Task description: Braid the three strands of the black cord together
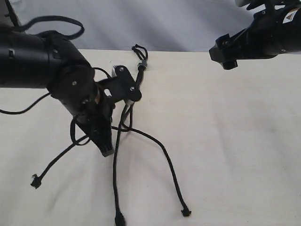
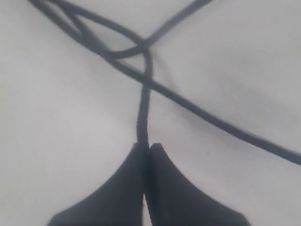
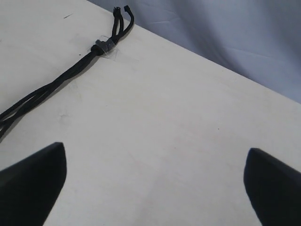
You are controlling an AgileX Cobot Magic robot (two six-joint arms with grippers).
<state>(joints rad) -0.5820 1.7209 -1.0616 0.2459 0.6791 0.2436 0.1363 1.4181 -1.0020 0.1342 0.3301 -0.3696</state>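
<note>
While pinching one strand [image 2: 143, 110] in the left gripper [image 1: 107, 149], holds the right gripper [image 3: 155, 149] wide open.

At left, hangs the left gripper low over the pale table [image 1: 235, 155] and presses its jaws together on that strand, seen in the left wrist view running straight out from the fingertips [image 2: 131, 165] to a crossing with two more runs of cord. In the middle, shows the black cord [image 1: 140, 73] lying on the table: grey band [image 1: 143, 65] and short loops toward the top of the exterior view, three strands [image 1: 165, 154] crossing beside the gripper, then fanning out to frayed tips lying well apart. At right, holds the right gripper's fingers [image 3: 33, 188] spread, well apart from the cord.
</note>
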